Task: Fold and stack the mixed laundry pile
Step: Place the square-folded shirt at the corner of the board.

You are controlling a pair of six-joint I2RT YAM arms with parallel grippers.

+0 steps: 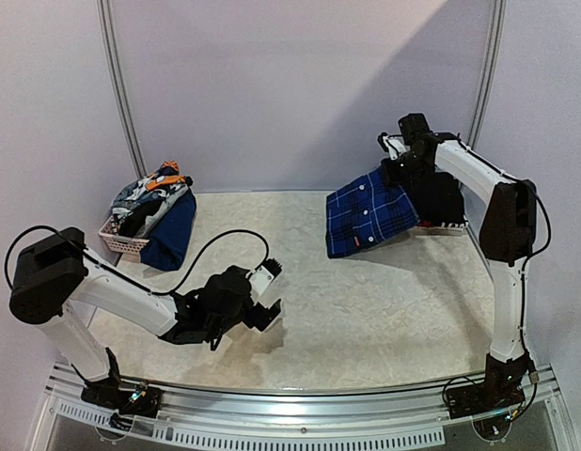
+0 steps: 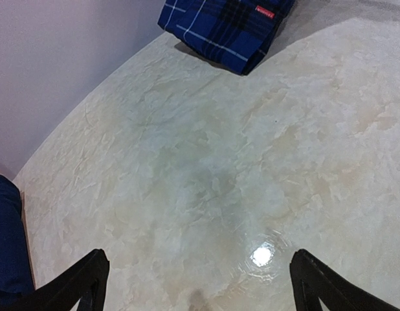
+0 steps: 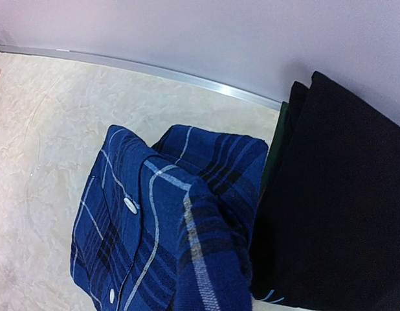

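At the far right of the table point(image 1: 384, 301), my right gripper point(image 1: 400, 171) is clenched on the top edge of the blue plaid shirt point(image 1: 368, 214), which hangs beside the folded black trousers point(image 1: 441, 199). My left gripper point(image 1: 272, 289) hangs released near the front. Mixed garments point(image 1: 151, 199) fill the basket point(image 1: 121, 243) far left.
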